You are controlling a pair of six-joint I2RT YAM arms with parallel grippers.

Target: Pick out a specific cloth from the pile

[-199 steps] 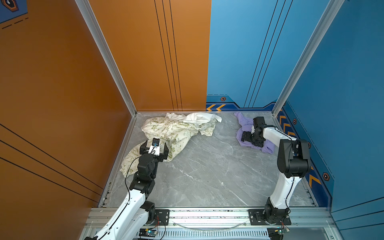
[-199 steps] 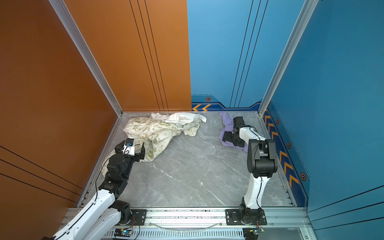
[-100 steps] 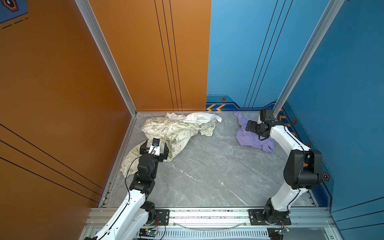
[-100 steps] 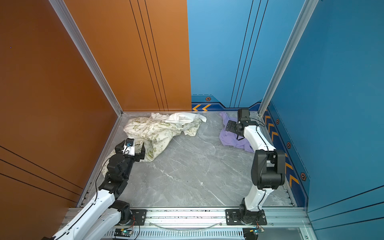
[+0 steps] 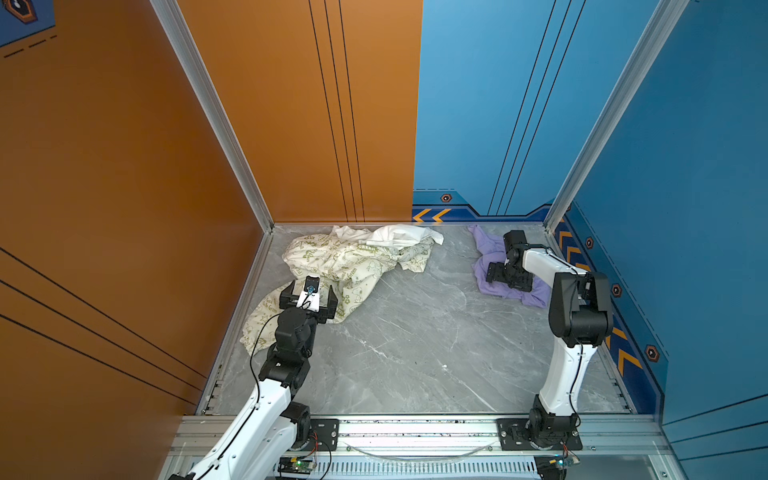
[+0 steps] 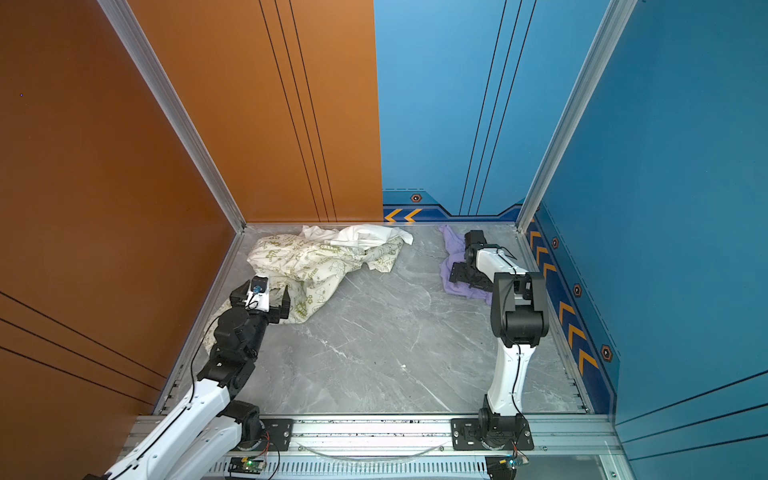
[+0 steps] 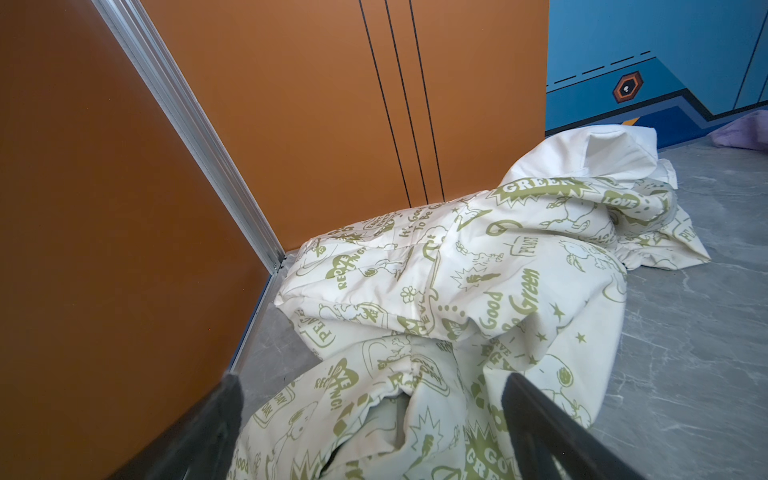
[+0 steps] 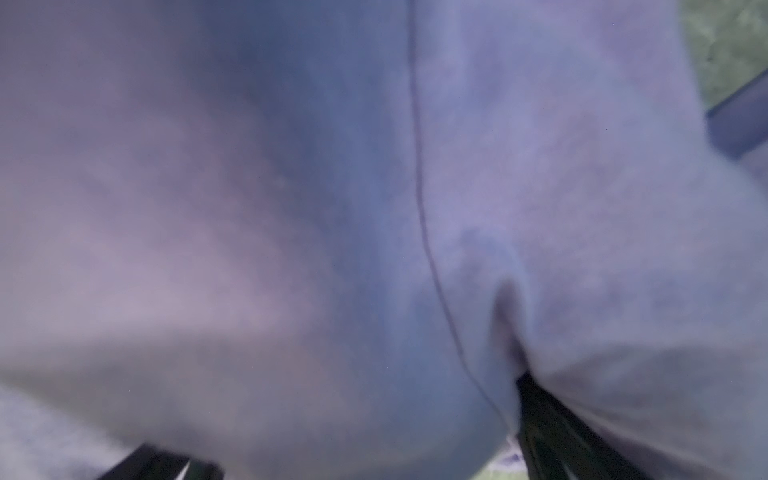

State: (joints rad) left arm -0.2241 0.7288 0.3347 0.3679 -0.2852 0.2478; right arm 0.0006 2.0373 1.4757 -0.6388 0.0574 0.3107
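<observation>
At the right wrist, the plain lavender soft cloth (image 8: 291, 208) fills nearly the whole picture as a blur; only dark slivers of fingers (image 8: 552, 440) show at the edge. In both top views the right gripper (image 5: 508, 277) and its forearm cover that cloth's middle, so contact there can't be made out. The plain white cloth (image 7: 582, 153) sits partly hidden behind the cream, green-printed cloth (image 7: 457, 270), whose near fold the left gripper (image 5: 309, 300) masks.

From my console the cloth (image 5: 488, 246) reads plain lavender, no print. In the pile (image 5: 353, 266), one sheet (image 7: 478, 291) is cream with green cartoon print and lettering, and another sheet (image 5: 399, 237) is plain white. The floor (image 5: 415, 340) is grey marble, white-veined.
</observation>
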